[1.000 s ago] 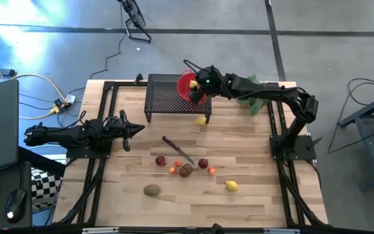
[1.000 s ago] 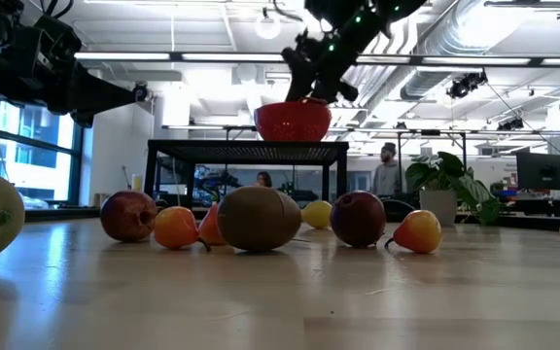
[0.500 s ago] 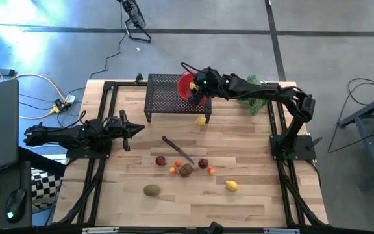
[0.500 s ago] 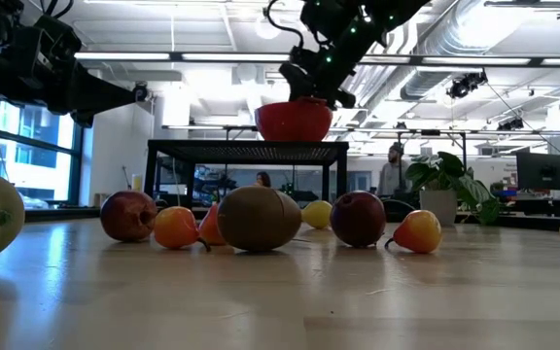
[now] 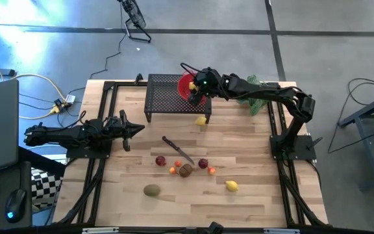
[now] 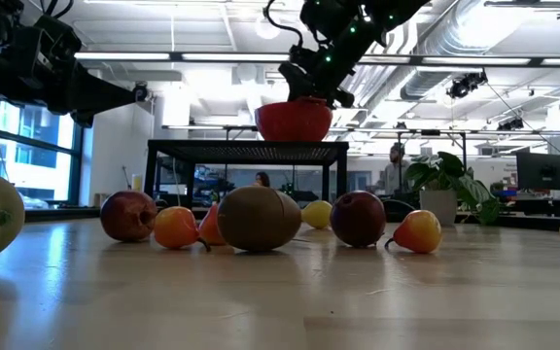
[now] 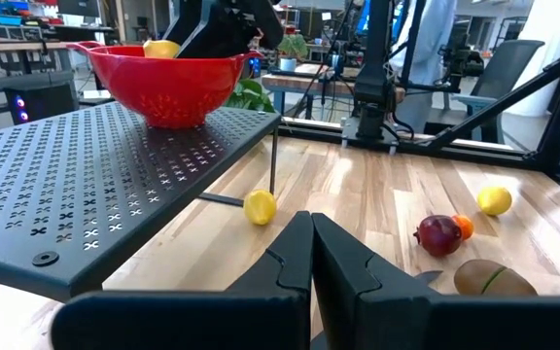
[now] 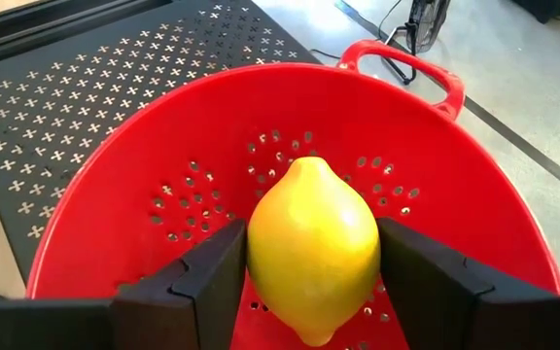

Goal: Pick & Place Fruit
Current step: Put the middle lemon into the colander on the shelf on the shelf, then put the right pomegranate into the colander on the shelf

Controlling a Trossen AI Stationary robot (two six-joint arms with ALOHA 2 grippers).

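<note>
Right gripper (image 8: pixel 309 277) clamps a lemon (image 8: pixel 311 248) over the red colander (image 8: pixel 144 194); left gripper (image 7: pixel 311 255) waits shut; about eight fruit remain on the table (image 5: pixel 128 195).

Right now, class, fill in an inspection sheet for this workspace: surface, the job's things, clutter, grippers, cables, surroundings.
Surface: wooden table carrying a black perforated stand.
Job's things: red colander on the stand; lemon over it; a second lemon beside the stand; a third lemon, kiwis, dark red and small orange fruit toward the table's front.
Clutter: knife; leafy bunch.
Grippers: right gripper closed on the lemon; left gripper shut, empty, at the left side.
Cables: yellow cable off the table.
Surroundings: office; a person stands far behind.
</note>
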